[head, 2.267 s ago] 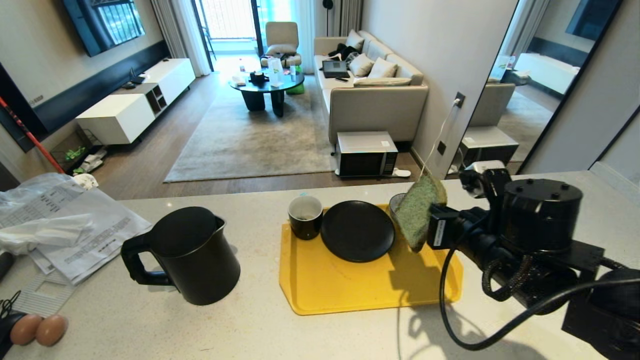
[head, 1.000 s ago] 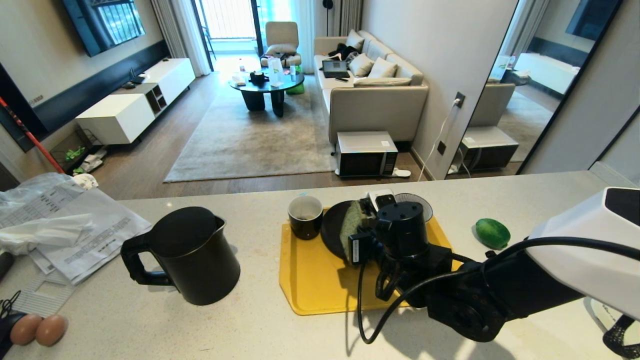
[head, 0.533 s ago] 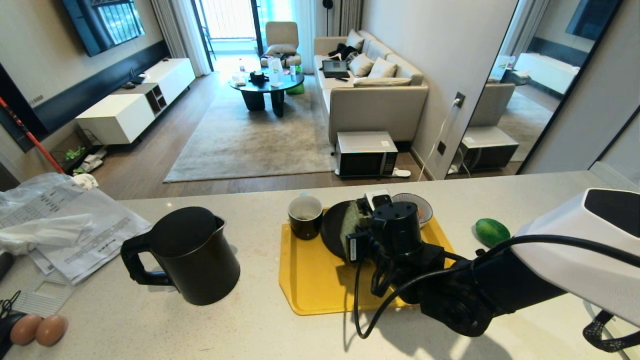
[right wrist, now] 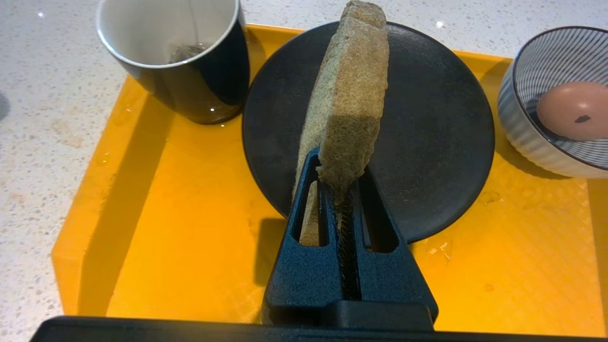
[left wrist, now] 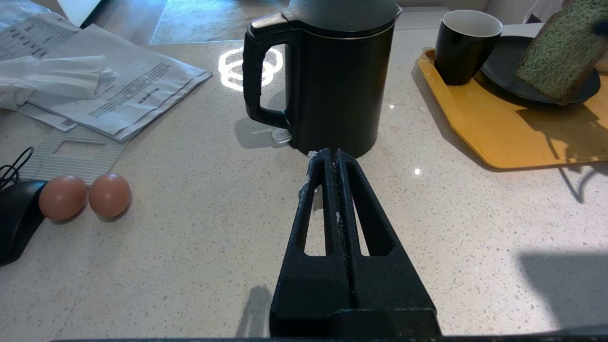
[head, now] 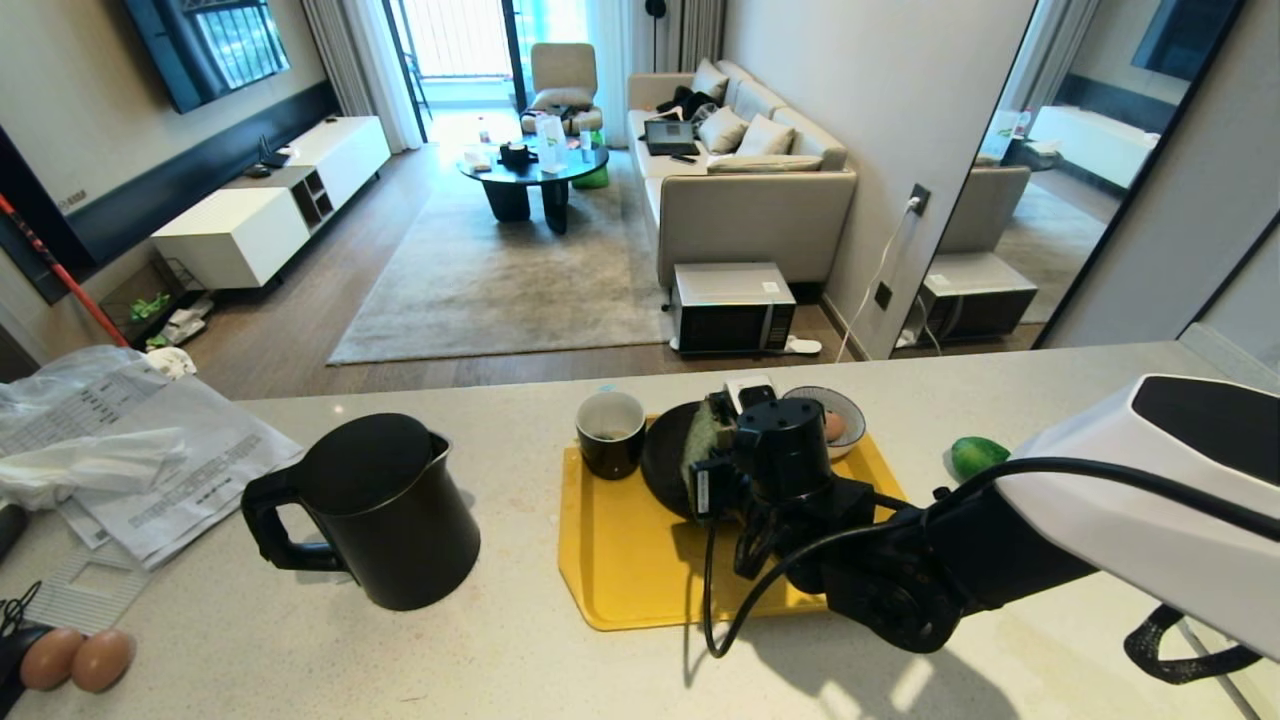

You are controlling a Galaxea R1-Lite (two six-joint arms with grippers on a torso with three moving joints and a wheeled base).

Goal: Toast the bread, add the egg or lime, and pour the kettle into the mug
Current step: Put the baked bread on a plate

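Note:
The bread, a pale green slice with a brown crust, stands on edge over the black plate, pinched at its near edge by my shut right gripper. In the head view the bread peeks out left of the right wrist. The mug stands on the yellow tray left of the plate. The black kettle is on the counter to the left. My left gripper is shut and empty, well short of the kettle. The lime lies right of the tray.
A blue-striped bowl holding a brown egg sits on the tray right of the plate. Two more eggs lie at the counter's near left, beside papers and a plastic bag. The right arm reaches across the near right of the counter.
My right arm has carried the bread leftward from the tray's right side to over the plate. Over the last second it edged forward, uncovering the bowl with the egg. The left arm stayed still.

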